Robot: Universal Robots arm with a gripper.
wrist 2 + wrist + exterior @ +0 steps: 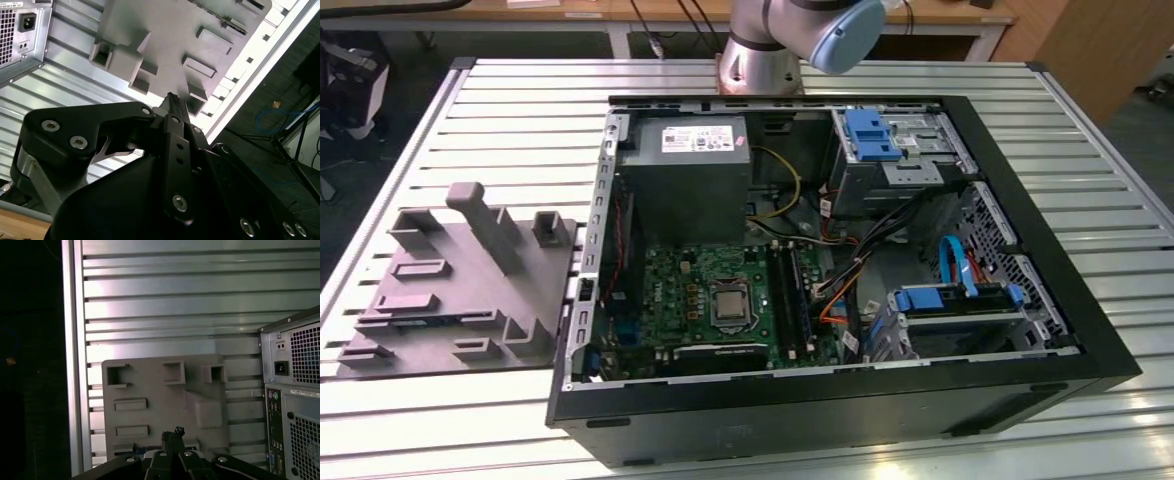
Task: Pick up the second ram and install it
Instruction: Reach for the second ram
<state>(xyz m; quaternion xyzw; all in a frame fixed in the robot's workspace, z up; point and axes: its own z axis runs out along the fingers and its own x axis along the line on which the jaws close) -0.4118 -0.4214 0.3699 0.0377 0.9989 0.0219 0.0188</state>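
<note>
Grey moulded plastic, the fixture tray (454,300) sits on the slatted aluminium bench (494,110), just beside the open computer case (1107,360), on the exterior view's left. Inside the case the grey power supply (680,190) fills a far corner. Nearer the camera, the green motherboard (707,290) carries its long black memory slots (787,285); from here I cannot tell whether a stick sits in them. The arm (767,50) stands at the far side of the bench, behind the case. Both wrist views look down on the tray from well above, with the case's rear panel alongside it. The tool (172,433) hangs over the tray, touching nothing, its fingers (172,107) drawn together with nothing between them that I can see. The second ram (135,450) seems to be the thin blue-green strip at the tray edge closest to the fingertips in the first wrist view. It is largely hidden behind the tool, so I cannot be sure.
</note>
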